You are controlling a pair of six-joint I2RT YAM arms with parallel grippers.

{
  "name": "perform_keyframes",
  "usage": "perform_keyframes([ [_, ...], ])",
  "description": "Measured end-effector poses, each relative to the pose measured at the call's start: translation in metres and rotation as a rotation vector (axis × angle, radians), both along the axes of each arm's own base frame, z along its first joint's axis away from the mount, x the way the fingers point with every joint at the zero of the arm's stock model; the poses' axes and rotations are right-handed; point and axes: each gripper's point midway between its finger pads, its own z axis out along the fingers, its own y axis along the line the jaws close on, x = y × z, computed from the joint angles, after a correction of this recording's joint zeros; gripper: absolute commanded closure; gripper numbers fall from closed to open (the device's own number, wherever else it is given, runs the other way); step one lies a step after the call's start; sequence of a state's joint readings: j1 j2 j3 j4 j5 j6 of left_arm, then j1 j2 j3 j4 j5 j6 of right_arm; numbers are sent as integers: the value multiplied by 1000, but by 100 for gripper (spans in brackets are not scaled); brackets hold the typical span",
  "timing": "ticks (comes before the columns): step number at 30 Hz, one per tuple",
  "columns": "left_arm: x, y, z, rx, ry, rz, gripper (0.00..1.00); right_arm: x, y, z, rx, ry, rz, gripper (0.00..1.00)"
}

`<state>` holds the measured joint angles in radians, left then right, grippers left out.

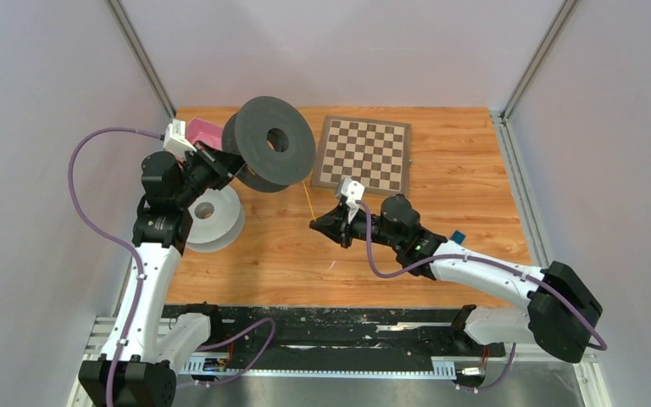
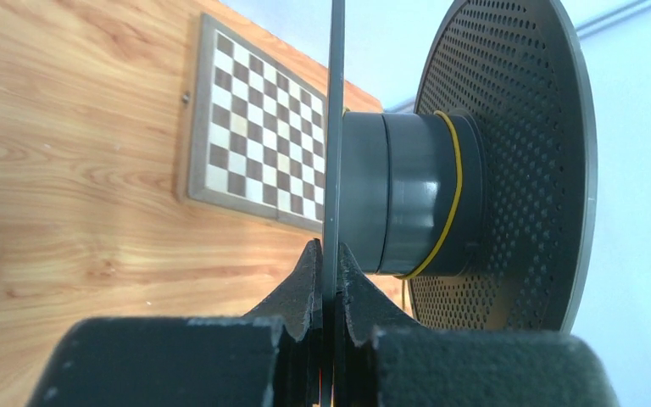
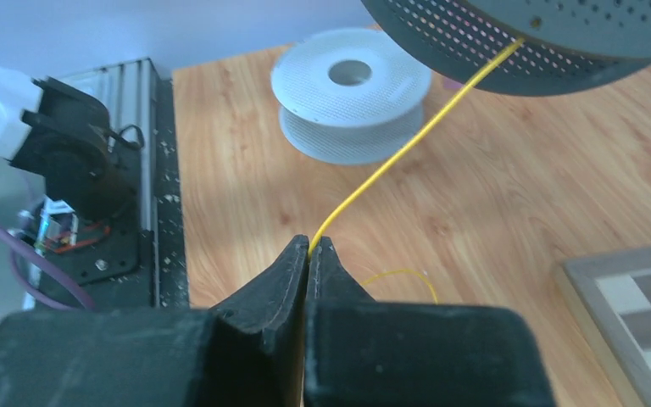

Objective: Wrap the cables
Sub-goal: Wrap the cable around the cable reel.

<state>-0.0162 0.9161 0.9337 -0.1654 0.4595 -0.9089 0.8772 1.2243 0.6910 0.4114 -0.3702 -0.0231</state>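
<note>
Lab robot cell: plain white walls (image 1: 322, 51), aluminium frame (image 1: 141, 58), wooden tabletop (image 1: 458, 220).

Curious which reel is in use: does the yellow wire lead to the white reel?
No, the yellow wire runs from the right tool up to the dark perforated reel, not the white reel.

Wooden surface (image 1: 441, 229), the chessboard (image 1: 364, 154) lying flat on it. Well left of the chessboard lies a white spool (image 1: 212, 216). A yellow cable (image 3: 403, 273) curls near the chessboard's corner.
</note>
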Motion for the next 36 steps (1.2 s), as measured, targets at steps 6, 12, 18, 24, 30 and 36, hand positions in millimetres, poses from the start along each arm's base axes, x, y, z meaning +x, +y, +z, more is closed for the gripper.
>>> perform_keyframes([
  [6,0,13,0,126,-60,102,100,-2,27,6,41,60,57,100],
  [12,-5,12,-14,339,-93,147,100,-4,53,28,73,109,150,100],
  [18,-9,18,-29,430,-56,182,100,-20,71,15,102,200,268,100],
  [24,-14,16,-40,562,-53,189,100,-26,76,11,109,232,308,100],
  [30,-20,6,-48,789,-114,131,100,-22,79,21,61,223,311,100],
  [36,-22,2,-52,969,-175,68,100,-9,71,30,25,207,264,100],
])
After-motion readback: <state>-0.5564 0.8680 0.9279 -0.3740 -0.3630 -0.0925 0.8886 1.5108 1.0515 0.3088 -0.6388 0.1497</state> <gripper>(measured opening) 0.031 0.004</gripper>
